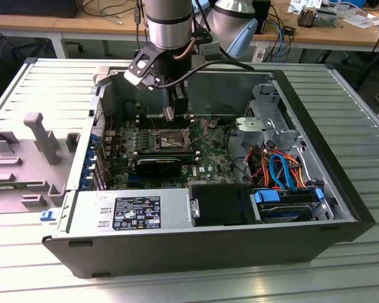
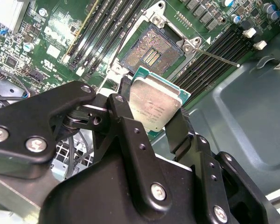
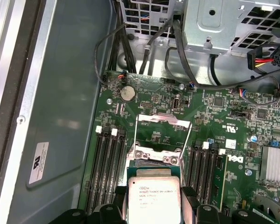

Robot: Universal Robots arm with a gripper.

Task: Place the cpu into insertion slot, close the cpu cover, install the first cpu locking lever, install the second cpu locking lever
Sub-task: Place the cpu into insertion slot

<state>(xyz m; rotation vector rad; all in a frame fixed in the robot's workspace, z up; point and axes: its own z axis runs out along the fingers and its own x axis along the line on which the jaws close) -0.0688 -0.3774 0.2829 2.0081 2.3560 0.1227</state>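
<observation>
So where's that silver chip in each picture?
Exterior view: the cpu hangs just above the insertion slot, mid-case.
Second wrist view: the cpu, tilted, beside the bare insertion slot.
First wrist view: the cpu, print up, seen between the memory slots.
Shared landmark: the black memory slots flanking the insertion slot.

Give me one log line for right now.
gripper: jaws shut on cpu | cpu: held over insertion slot, not seated | insertion slot: empty | cpu cover: open

Small print marks the cpu [image 3: 154,198] and a white case sticker [image 3: 38,162], none readable.
</observation>
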